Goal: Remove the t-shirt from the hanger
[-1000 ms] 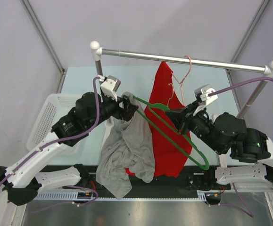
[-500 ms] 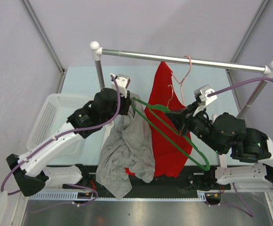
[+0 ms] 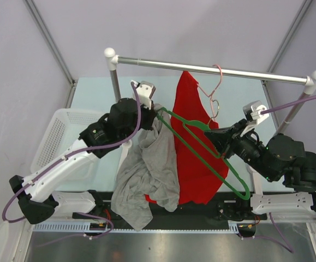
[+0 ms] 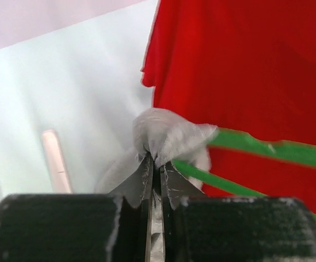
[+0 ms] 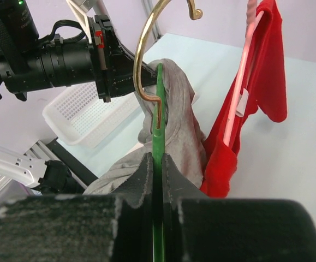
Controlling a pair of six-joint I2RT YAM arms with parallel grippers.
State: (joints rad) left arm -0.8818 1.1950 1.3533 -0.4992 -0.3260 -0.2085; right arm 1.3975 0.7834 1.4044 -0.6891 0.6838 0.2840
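Bright, even light fills the overhead view; shadows are faint, and the rail [image 3: 212, 70] carries a thin glint. In the left wrist view the left gripper [image 4: 155, 164] at 6 o'clock is blurred, the counter [image 4: 65, 82] at 10 o'clock washed pale. The right gripper [image 5: 158, 164] is likewise out of focus.

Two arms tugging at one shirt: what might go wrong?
The left gripper pinches only a small fold of the grey cloth t-shirt, so the cloth might slip free when pulled. The shirt's end wraps the tip of the green plastic hanger, held by the right gripper, and could snag. The red t-shirt hanging just behind may get dragged along.
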